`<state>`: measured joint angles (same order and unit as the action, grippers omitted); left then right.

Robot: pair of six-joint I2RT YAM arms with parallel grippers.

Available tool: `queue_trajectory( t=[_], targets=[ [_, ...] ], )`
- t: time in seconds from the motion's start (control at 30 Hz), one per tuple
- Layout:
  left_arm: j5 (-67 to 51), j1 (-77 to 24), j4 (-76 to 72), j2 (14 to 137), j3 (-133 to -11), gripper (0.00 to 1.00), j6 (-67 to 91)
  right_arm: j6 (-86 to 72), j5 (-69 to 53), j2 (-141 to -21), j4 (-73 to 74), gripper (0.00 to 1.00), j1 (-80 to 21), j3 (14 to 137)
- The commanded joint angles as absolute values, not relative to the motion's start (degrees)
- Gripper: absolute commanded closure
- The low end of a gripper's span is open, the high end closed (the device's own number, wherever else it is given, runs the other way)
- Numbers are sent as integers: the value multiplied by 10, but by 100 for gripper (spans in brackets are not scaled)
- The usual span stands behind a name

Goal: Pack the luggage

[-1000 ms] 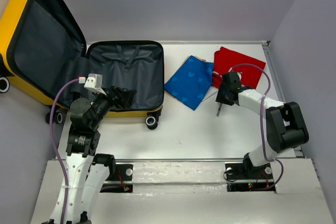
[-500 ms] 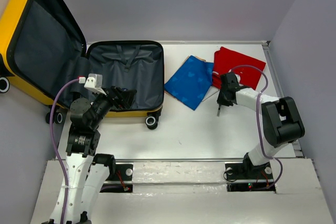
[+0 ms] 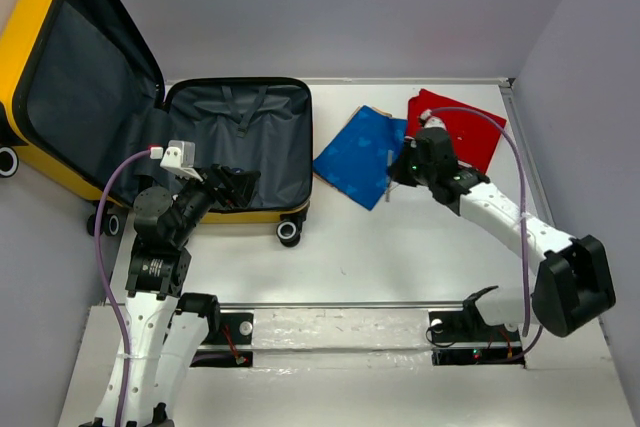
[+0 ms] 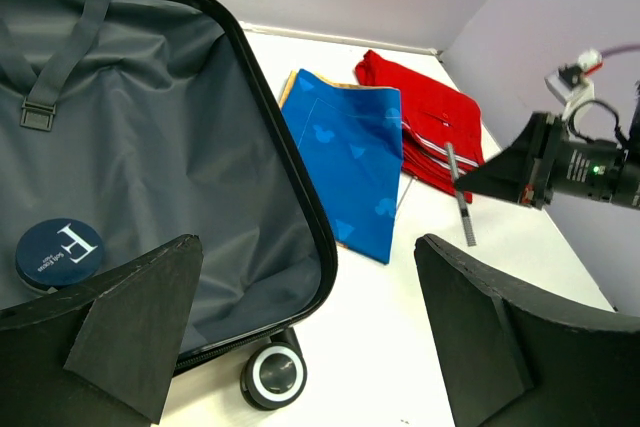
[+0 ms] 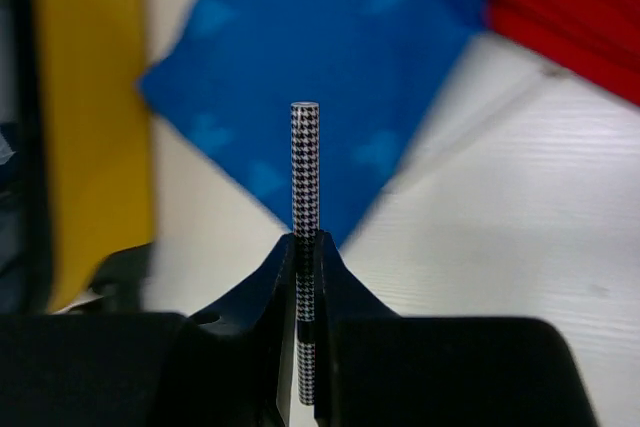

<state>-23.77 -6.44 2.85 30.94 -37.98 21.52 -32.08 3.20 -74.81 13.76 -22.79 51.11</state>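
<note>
The yellow suitcase [image 3: 28, 47] lies open at the left, its lid propped up and its grey-lined base [image 3: 245, 137] flat on the table. A round dark-blue tin [image 4: 58, 250] lies in the base. My left gripper [image 3: 236, 185] is open and empty over the base's near edge; its fingers [image 4: 130, 327] frame the suitcase rim and a wheel [image 4: 272, 375]. My right gripper [image 3: 398, 175] is shut on a thin black-and-white houndstooth stick [image 5: 305, 177]. It holds the stick above the table at the blue cloth's near right edge; the stick also shows in the left wrist view [image 4: 460, 197].
A folded blue cloth [image 3: 360, 155] lies right of the suitcase, and a folded red cloth [image 3: 462, 125] lies behind my right gripper. The table's right edge and a grey wall [image 3: 580, 97] run along the right. The lid leans over the table's left edge.
My right arm has swung left and stretched out, carrying the stick from beside the red cloth to the blue cloth's near right edge. The left arm has not moved.
</note>
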Motion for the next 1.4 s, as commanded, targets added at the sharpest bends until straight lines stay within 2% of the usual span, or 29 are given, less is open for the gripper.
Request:
queue_trajectory(
  t=[0.0,0.17,0.2,0.23,0.3,0.33,0.4,0.47,0.57,0.6,0.67,0.73,0.8,0.83,0.87,0.93,1.1,1.37],
  targets=[
    [-251,-66,10,306,-397,1,217,-352,-53,-830,32,93,-353,645],
    [-248,-67,14,301,-398,1,214,-367,-88,-1002,25,92,-432,862],
    [-247,-68,16,301,-399,1,214,-367,-90,-1045,25,72,-440,894],
    [-245,-68,17,301,-399,1,214,-369,-91,-1062,25,56,-446,940],
    [-244,-69,17,304,-399,1,214,-373,-111,-1078,27,27,-446,956],
    [-243,-69,18,303,-400,1,213,-367,-89,-1070,27,22,-446,938],
    [-244,-70,18,301,-399,1,213,-349,-55,-1043,28,21,-437,895],
    [-245,-71,18,300,-399,1,214,-356,-32,-992,26,25,-414,835],
    [-244,-72,16,300,-400,1,214,-361,-4,-922,25,40,-352,704],
    [-245,-72,16,300,-399,1,214,-366,18,-905,26,52,-334,640],
    [-245,-72,16,300,-399,1,214,-368,35,-875,30,64,-274,585],
    [-245,-72,15,301,-399,1,214,-352,67,-858,50,70,-226,543],
    [-247,-71,14,302,-399,1,215,-325,118,-870,88,68,-208,544],
    [-247,-71,13,303,-399,1,215,-318,131,-877,99,63,-202,548],
    [-247,-71,13,303,-398,1,215,-313,142,-884,113,50,-197,553],
    [-246,-71,13,304,-399,1,214,-300,162,-925,130,38,-185,578],
    [-246,-71,16,304,-399,1,214,-302,171,-979,139,40,-185,610],
    [-246,-71,16,301,-399,1,214,-305,178,-1029,156,51,-185,640]
  ],
)
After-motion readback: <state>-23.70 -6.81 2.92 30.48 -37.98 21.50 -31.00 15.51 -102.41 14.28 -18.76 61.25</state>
